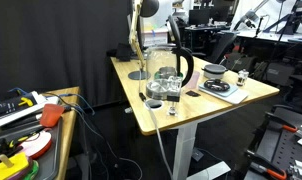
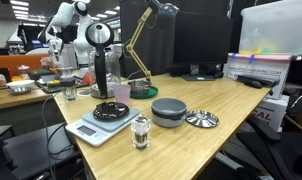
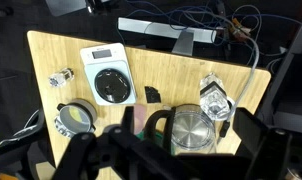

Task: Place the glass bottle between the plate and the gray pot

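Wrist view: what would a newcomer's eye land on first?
First the big glass jug with its black handle, low in the picture on the wooden desk. Next the dark plate sitting on a white scale near the middle of the desk. To the left of the scale, the small glass bottle and the gray pot stand apart from each other near the desk's edge.

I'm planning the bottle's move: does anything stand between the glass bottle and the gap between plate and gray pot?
Nothing visible does. The glass bottle stands near the table edge; only bare wood lies between it, the scale and the gray pot.
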Motion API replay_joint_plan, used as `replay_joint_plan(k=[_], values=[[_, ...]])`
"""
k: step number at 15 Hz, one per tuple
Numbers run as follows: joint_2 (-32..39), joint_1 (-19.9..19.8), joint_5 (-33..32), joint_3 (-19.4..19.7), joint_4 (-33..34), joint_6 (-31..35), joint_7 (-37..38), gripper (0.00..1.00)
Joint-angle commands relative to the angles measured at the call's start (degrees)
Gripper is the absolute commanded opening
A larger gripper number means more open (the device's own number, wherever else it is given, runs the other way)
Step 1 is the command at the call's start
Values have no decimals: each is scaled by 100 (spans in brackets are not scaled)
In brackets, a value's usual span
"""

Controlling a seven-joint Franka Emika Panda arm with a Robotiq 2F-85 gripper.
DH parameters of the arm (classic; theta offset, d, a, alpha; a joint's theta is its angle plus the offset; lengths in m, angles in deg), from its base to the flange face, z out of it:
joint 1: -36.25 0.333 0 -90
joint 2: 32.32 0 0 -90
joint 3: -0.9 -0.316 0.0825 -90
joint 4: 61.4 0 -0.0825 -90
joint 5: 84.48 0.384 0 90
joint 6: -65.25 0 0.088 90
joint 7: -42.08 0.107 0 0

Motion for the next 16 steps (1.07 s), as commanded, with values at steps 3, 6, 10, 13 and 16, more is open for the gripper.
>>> replay_joint_plan(k=[3,6,10,13,16], values=[[105,132,-143,236,-36,-12,134,100],[181,52,-347,344,-114,-93,200,100],[174,174,-337,453,-170,-19,171,100],[174,177,-338,446,-170,-19,190,100],[174,177,-338,446,-170,-19,192,100]])
